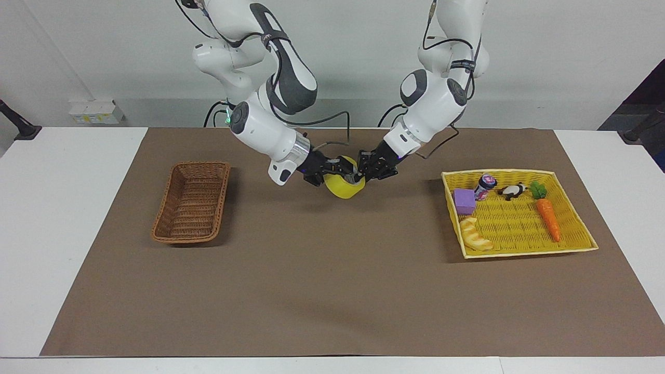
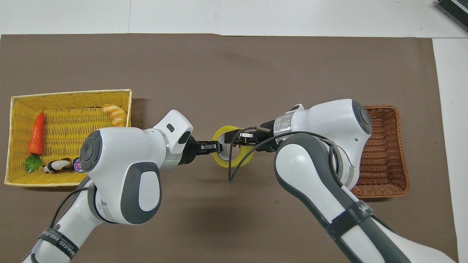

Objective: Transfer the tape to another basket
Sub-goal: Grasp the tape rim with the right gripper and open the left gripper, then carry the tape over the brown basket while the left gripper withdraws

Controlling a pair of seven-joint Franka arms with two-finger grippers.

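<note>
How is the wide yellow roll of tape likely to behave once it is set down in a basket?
The wide yellow roll of tape is round, so on its edge it may well roll. Its hollow core suggests that it is light. Its smooth sides look slippery where the left gripper and right gripper pinch it.

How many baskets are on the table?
2: the brown wicker basket at the right arm's end, and the yellow basket holding toys at the left arm's end. None seems hidden.

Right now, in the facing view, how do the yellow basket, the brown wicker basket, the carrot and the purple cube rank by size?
Largest to smallest as they look:
1. yellow basket
2. brown wicker basket
3. carrot
4. purple cube
Carrot and cube look close; the carrot is longer, the cube blockier.
</note>
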